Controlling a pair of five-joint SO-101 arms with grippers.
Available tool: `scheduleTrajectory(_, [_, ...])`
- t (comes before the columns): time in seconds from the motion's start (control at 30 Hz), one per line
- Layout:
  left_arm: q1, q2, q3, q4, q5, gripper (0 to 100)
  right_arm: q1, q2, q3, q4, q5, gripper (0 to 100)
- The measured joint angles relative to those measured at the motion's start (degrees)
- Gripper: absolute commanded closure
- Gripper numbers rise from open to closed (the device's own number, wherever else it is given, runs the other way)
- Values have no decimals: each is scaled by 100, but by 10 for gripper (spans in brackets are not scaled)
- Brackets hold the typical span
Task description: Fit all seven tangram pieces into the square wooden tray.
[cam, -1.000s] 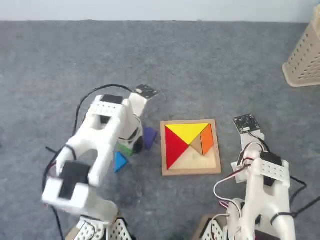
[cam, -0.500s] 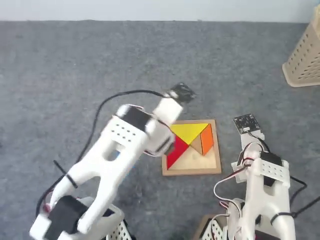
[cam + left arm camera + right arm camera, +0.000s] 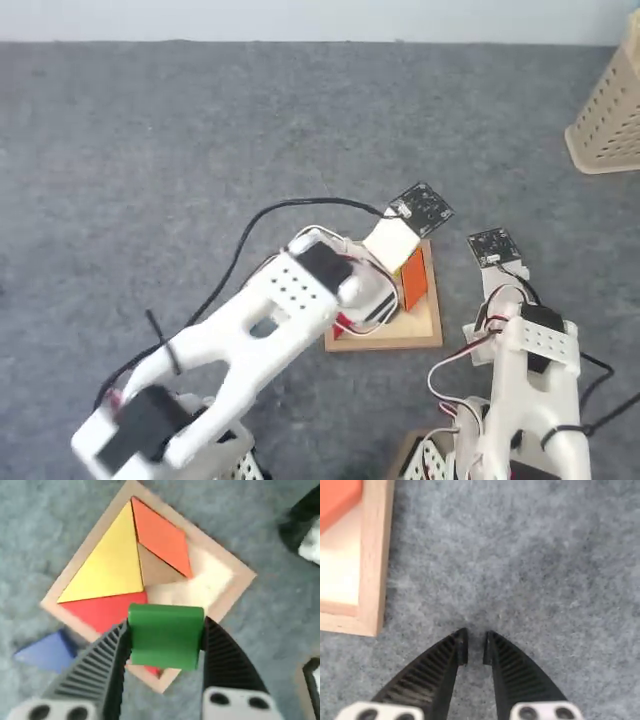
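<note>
High view: left arm hangs over tray. Left wrist view: left end effector grips green piece above red piece; released there, it would likely ride up on red and miss the bare slot. Right wrist view: right end effector closed, empty, beside tray.

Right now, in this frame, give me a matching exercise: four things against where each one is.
1 green piece
2 yellow triangle
3 blue triangle
4 right gripper

A lying on the carpet outside the tray
B lying in the tray
C held in the left gripper
D empty, above the carpet beside the tray

Pairs: 1-C, 2-B, 3-A, 4-D
</note>
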Motion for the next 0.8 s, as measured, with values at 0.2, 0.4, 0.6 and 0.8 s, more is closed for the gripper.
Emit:
scheduleTrajectory(0.2, [105, 747, -123, -149, 360, 870, 0, 0, 0, 0, -62, 908])
scheduleTrajectory(0.4, [325, 985, -167, -237, 396, 862, 0, 0, 0, 0, -88, 908])
scheduleTrajectory(0.6, [316, 1064, -167, -246, 396, 794, 0, 0, 0, 0, -88, 908])
scheduleTrajectory(0.8, [316, 1064, -167, -255, 396, 790, 0, 0, 0, 0, -88, 908])
